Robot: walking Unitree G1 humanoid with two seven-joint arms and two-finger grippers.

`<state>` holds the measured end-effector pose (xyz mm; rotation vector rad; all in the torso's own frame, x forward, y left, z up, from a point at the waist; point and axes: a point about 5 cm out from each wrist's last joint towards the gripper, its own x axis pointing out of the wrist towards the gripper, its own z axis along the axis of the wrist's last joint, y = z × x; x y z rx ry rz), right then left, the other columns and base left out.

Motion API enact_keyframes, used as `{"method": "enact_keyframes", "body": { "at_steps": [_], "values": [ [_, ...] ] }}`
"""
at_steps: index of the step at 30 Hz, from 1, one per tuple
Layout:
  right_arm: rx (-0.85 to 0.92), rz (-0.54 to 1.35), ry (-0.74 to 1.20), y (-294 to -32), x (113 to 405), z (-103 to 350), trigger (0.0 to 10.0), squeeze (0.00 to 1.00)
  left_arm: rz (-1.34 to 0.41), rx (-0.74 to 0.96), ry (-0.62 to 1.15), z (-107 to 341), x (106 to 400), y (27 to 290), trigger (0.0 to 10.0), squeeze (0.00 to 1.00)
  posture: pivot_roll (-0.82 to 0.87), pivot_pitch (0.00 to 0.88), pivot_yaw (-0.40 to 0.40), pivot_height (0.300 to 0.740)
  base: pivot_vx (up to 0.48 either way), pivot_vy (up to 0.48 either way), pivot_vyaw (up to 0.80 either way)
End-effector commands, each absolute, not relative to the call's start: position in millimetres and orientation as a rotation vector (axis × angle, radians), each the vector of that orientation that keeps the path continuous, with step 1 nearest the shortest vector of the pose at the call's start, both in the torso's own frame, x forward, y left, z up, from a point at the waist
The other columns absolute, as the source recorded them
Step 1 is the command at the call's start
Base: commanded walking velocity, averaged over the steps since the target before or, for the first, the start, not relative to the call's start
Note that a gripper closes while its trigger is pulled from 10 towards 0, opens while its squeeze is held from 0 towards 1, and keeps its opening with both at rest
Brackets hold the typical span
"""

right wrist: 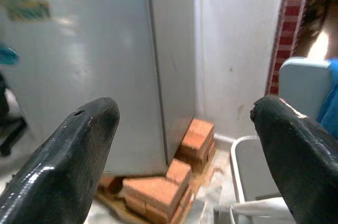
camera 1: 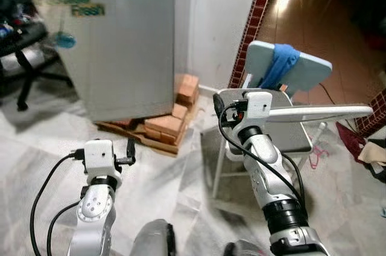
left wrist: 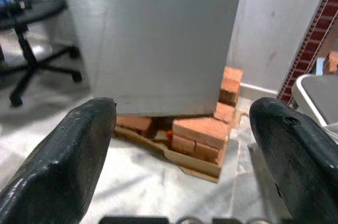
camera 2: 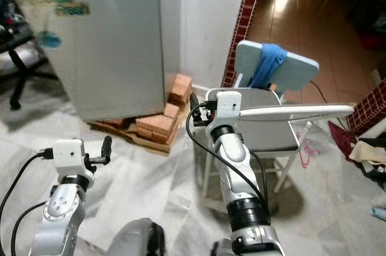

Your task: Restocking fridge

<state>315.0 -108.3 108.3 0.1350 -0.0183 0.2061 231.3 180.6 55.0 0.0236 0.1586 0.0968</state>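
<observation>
Your left gripper [left wrist: 182, 145] and right gripper [right wrist: 185, 150] were both spread and empty, raised near you. The fridge [camera 1: 123, 38] stood farther off, left, door closed on bricks [camera 1: 169, 124]; you needed to approach squarely, avoiding the chair [camera 1: 289, 87] at right.

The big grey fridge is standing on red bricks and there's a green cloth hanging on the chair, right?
Nearly. The fridge does stand on red bricks, but the cloth hanging over the back of the chair is blue, not green; the left eye view shows it.
</observation>
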Motion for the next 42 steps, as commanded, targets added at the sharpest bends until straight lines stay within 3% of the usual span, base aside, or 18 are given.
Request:
{"method": "enact_keyframes", "body": {
  "at_steps": [1,11,24,32,42],
  "values": [
    [0.119,0.193,-0.036,-114,317,112,10.0,0.00,0.105,0.030,0.130,60,233,182,10.0,0.00,0.13,0.052,-0.006,0.740,0.000,0.469,0.00],
    [0.076,0.152,-0.013,-133,308,100,10.0,0.00,0.118,0.042,0.068,70,235,185,10.0,0.00,0.13,0.050,-0.008,0.740,0.000,0.477,-0.63],
    [0.062,0.121,-0.012,-140,307,99,10.0,0.00,0.095,0.015,0.080,67,232,182,10.0,0.00,0.13,0.051,-0.003,0.740,0.000,0.480,0.00],
    [0.018,0.042,-0.003,-159,302,93,10.0,0.00,0.060,-0.018,0.082,66,232,178,10.0,0.00,0.11,0.040,0.008,0.740,0.000,0.480,-0.20],
    [-0.033,-0.019,-0.019,-183,293,95,10.0,0.00,0.072,0.070,0.039,80,238,202,10.0,0.00,0.11,0.062,0.028,0.740,0.000,0.480,-0.80]
  ]
}}
